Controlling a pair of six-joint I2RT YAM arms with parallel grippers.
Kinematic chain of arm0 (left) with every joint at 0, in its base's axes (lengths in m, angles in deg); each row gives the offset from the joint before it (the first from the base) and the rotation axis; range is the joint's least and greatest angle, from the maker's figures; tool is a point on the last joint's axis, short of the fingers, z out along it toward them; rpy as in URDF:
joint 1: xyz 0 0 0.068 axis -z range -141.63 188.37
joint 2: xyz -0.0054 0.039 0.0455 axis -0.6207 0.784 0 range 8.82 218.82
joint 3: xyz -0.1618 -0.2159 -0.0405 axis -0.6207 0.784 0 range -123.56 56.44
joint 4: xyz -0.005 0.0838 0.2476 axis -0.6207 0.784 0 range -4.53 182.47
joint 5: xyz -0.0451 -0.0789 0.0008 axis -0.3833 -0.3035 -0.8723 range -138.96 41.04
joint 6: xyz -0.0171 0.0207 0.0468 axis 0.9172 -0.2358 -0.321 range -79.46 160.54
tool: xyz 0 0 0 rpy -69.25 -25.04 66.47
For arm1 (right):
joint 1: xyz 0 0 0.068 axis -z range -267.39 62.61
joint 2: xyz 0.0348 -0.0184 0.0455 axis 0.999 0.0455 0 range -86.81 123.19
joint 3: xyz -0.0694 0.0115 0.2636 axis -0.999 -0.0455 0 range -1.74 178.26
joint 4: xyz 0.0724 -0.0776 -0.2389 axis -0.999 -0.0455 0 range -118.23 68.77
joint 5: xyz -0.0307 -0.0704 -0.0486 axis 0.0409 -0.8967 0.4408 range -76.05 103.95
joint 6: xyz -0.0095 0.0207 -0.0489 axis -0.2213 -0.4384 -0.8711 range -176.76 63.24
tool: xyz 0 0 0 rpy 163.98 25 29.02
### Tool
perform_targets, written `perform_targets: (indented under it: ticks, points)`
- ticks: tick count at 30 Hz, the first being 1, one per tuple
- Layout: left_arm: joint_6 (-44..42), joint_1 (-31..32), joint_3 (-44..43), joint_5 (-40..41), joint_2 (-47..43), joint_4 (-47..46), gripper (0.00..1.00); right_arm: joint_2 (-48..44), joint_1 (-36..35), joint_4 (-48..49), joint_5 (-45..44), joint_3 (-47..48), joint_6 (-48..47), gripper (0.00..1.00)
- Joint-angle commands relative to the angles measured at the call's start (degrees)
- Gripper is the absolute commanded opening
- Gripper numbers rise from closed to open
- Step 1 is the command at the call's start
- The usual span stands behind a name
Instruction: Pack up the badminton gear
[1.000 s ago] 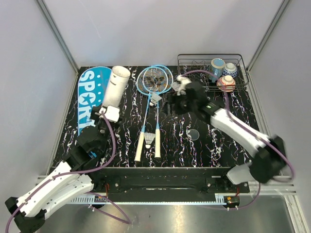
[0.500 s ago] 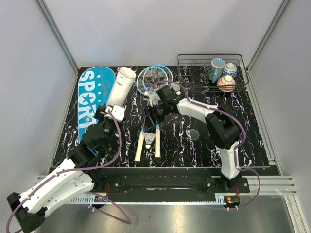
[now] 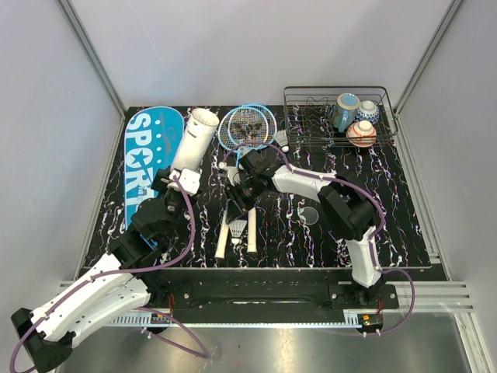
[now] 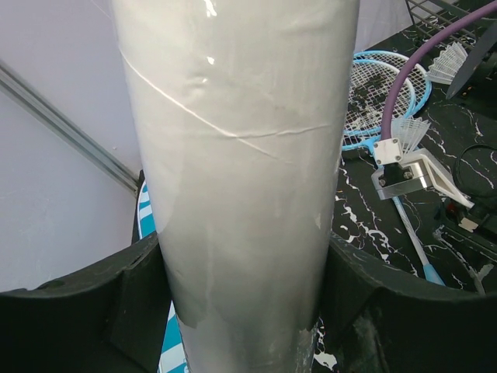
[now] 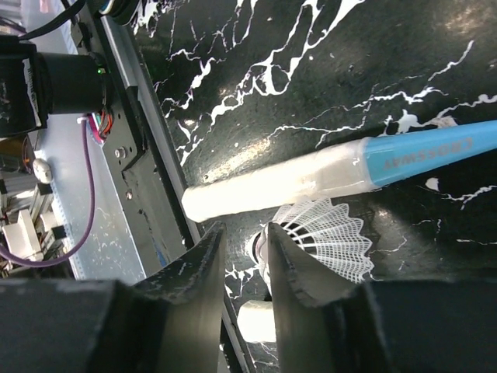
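Top external view, from the left: the teal "SPORT" bag (image 3: 146,151) is lying flat along the table's left edge. Just beside it the left gripper (image 3: 180,174) is clamping the lower end of the long white tube (image 3: 194,138), whose open mouth is pointing up and away.

The two blue-framed rackets (image 3: 247,128) are lying side by side at mid-table, handles toward the arms. A shuttlecock (image 5: 330,237) is sitting between those handles, its cork toward the table's front edge.

In the right wrist view that claw is standing only narrowly apart, with the cork at the gap. Whether it is pinching the cork I cannot tell.

The step in hand seems to be picking this shuttlecock for the tube. Doing it well probably means:
- taking the cork rather than the feathers, which would likely crush;
- lifting straight up, clear of the white handle (image 5: 264,190) touching it;
- keeping the tube's mouth steady and tilted toward the right arm.

The black wire rack (image 3: 311,128) and its cups (image 3: 362,132), far right, are not part of this.
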State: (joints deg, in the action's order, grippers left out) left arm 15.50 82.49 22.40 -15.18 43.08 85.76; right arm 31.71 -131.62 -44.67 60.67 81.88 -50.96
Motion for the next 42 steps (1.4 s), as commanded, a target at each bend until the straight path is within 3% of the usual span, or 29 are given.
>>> perform_targets:
  ticks: [1,9,12,16,21,25,28,34,36,40,42]
  points:
    - [-0.19,-0.26,-0.76,-1.17,0.02,-4.25,0.17,0.22,-0.16,-0.28,-2.51,-0.12,-0.09,0.33]
    - [-0.36,-0.26,-0.67,-1.00,0.19,-4.43,0.17,0.75,-0.95,-0.73,-5.67,-1.79,-0.71,0.33]
    - [-0.45,-0.17,-0.76,-1.17,0.37,-4.34,0.16,0.40,-1.04,-0.82,-5.85,-1.44,-0.44,0.24]
    - [-0.28,-0.17,-0.50,-1.44,0.46,-4.25,0.16,-4.16,-1.04,-0.03,-7.43,-0.47,2.18,0.01]
    - [-0.28,-0.17,-0.50,-4.67,0.98,-3.99,0.17,-18.30,1.59,9.18,-12.69,-3.80,7.46,0.00]
    - [0.42,-0.26,-1.02,-10.91,2.12,-1.97,0.17,-29.81,6.78,18.42,-26.12,-11.78,14.74,0.00]
    - [1.04,-0.26,-1.90,-17.85,3.79,-0.47,0.17,-39.83,9.07,20.44,-44.19,-17.23,15.91,0.00]
    - [1.57,-0.17,-5.15,-33.42,8.36,5.59,0.17,-56.98,9.86,22.48,-54.53,-20.77,13.10,0.00]
    - [1.92,-0.17,-5.16,-35.62,8.45,5.51,0.17,-60.15,9.95,22.13,-53.06,-19.99,11.87,0.00]
    - [1.66,-0.17,-4.89,-37.55,8.28,5.77,0.17,-59.11,9.86,16.86,-32.47,-13.59,4.40,0.00]
    - [1.57,-0.17,-4.98,-39.14,8.19,5.94,0.17,-58.14,9.86,15.45,-29.07,-11.99,4.21,0.00]
